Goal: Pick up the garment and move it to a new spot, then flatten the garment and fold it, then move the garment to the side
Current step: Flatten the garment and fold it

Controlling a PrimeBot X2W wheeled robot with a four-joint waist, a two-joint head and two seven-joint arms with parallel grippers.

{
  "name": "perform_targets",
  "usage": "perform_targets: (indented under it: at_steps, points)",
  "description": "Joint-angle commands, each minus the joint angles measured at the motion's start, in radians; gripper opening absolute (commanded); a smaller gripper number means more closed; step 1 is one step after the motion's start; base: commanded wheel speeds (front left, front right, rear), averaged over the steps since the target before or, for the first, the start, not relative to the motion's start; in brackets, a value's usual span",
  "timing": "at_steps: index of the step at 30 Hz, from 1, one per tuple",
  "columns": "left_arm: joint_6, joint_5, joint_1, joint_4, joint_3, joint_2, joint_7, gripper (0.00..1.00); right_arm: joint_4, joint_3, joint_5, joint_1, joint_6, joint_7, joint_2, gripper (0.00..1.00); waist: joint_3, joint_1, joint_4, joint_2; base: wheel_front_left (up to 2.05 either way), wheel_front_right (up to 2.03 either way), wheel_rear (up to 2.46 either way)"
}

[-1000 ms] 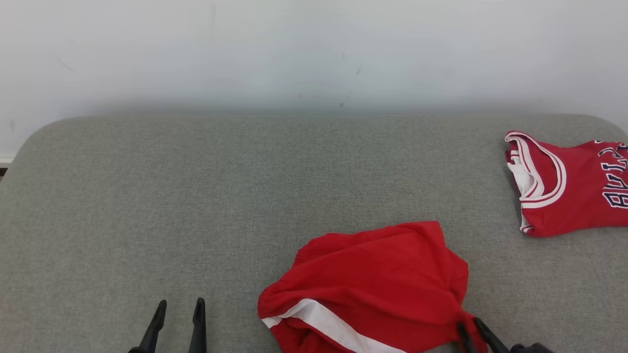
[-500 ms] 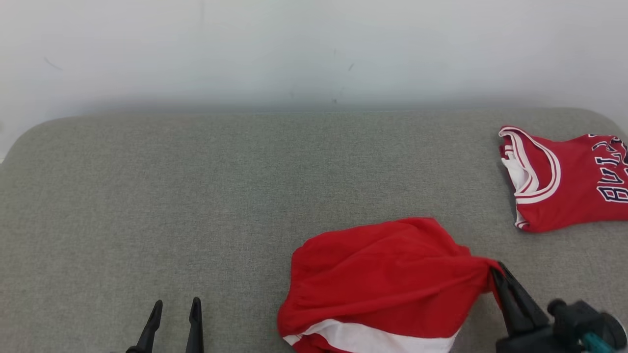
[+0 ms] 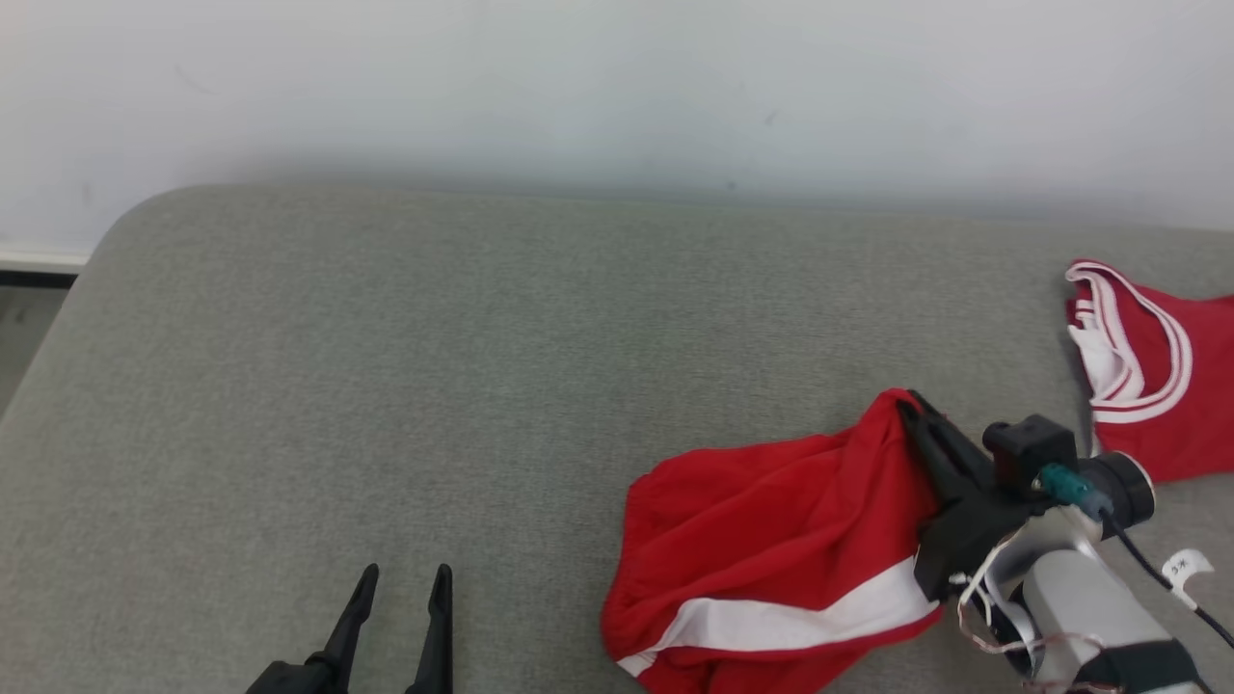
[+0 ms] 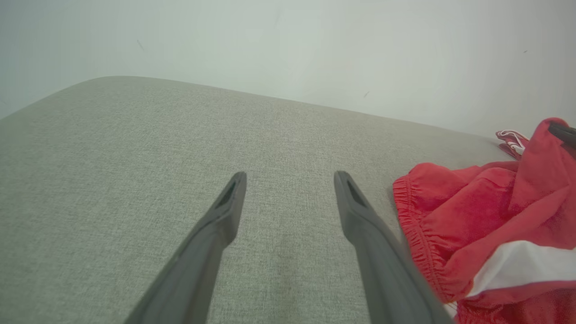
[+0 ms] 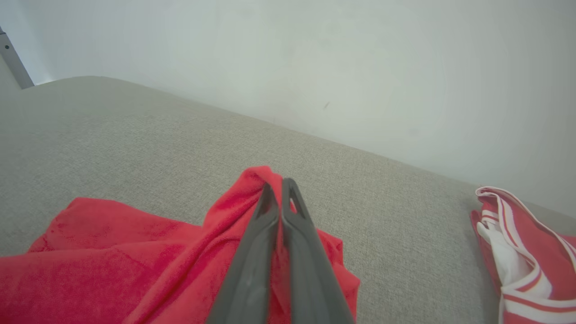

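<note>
Red garment (image 3: pixel 771 540), shorts-like with a broad white stripe, lies crumpled on the grey fabric surface (image 3: pixel 386 386), in the near-right part of the head view, close to the front edge. Gathered elastic hem faces the robot's left; the stripe runs along the near lower side. Far-right corner of the cloth stands up in a peak, and the rest sags from it onto the surface.

That peak is in the right gripper (image 3: pixel 914 410): jaws pressed together on the red cloth, a fold wrapped round the tips, no gap between the fingers in the right wrist view. Its dark fingers slant up and to the left from the pale forearm (image 3: pixel 1089 598) at lower right. Cables (image 3: pixel 1147 564) and a small white tag (image 3: pixel 1184 564) hang by the wrist.

At lower left, the left gripper (image 3: pixel 405 578) is off the garment and well to its left. Jaws spread wide, nothing between them, bare surface beneath. The tips are clear of the surface.

A second red item, a jersey (image 3: pixel 1166 386) with a white-trimmed opening, lies at the right edge beyond the right gripper, apart from the garment. Pale wall (image 3: pixel 578 87) behind the surface's far edge; far-left corner of the surface is rounded.
</note>
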Motion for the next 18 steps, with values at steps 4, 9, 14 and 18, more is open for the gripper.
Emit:
perform_targets:
  at_steps: [4, 9, 14, 18]
  points:
    - [0.001, -0.015, -0.019, 0.008, -0.016, -0.002, -0.001, 1.0, 0.171, -0.024, 0.011, -0.101, -0.002, -0.04, 0.017, 0.0, 0.009, -0.0001, 0.045, 0.0, 0.0, 0.0, 0.0]
    - [0.001, -0.024, -0.016, 0.014, -0.03, -0.002, -0.001, 1.0, 0.327, -0.032, -0.005, -0.169, -0.002, -0.069, 0.051, 0.28, 0.007, -0.0001, 0.048, 0.0, 0.0, 0.0, 0.0]
    - [0.001, -0.031, -0.001, 0.019, -0.026, -0.002, -0.001, 1.0, 0.359, -0.033, 0.02, -0.184, -0.002, -0.076, 0.074, 1.0, -0.005, -0.0001, 0.026, 0.0, 0.0, 0.0, 0.0]
    - [0.001, -0.034, 0.012, 0.021, -0.018, -0.002, -0.001, 1.0, 0.263, -0.051, 0.053, -0.138, -0.002, -0.075, 0.071, 1.0, -0.026, -0.0001, -0.003, 0.0, 0.0, 0.0, 0.0]
